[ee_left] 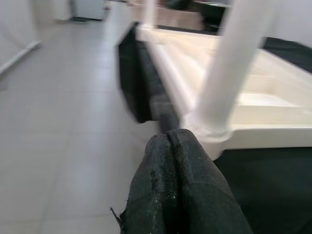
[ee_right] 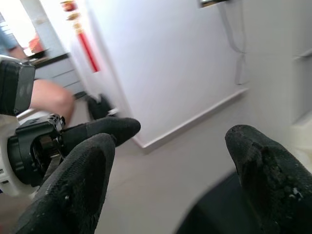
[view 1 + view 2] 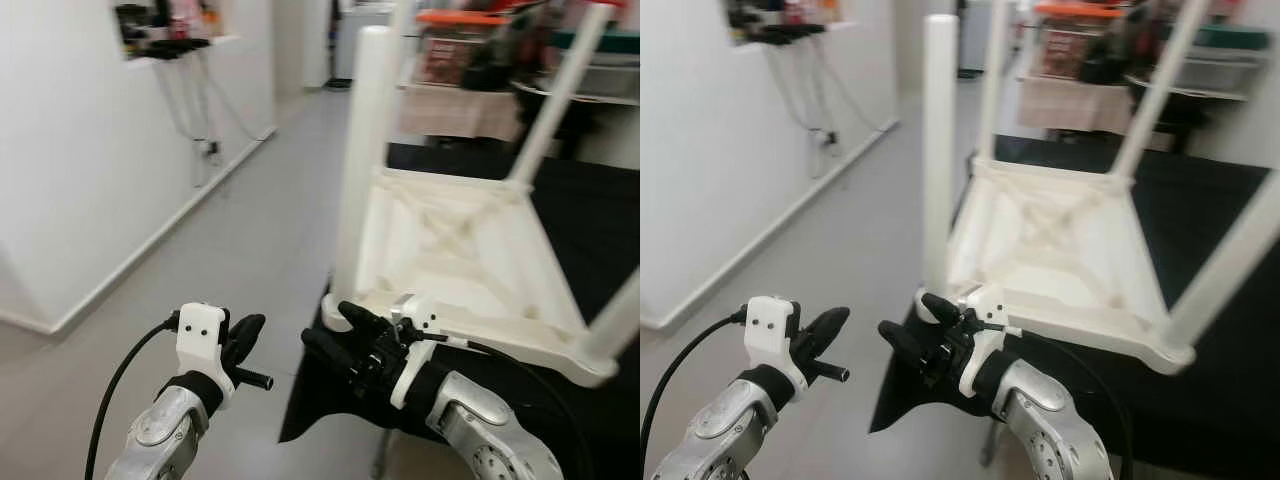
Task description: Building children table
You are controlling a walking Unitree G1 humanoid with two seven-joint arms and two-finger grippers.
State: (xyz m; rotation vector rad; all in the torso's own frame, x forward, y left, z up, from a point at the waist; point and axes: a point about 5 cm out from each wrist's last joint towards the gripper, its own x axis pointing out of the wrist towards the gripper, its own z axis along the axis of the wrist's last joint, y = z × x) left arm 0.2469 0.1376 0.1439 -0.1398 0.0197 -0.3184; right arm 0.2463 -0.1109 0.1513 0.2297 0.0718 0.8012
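- The children's table (image 3: 470, 270) lies upside down on the black tabletop (image 3: 600, 230), just ahead of the right gripper (image 3: 335, 335); its near leg (image 3: 362, 150) stands upright.
- Right jaws spread wide and nearer; left gripper (image 3: 245, 345) pressed closed, beside.

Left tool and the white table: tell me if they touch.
Apart. The left eye view shows bare floor between the left tool and the upturned white table.

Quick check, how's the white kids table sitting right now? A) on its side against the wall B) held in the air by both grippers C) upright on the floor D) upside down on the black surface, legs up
D: the table lies top-down on the black surface with its legs pointing up; the right gripper is open at its near corner.
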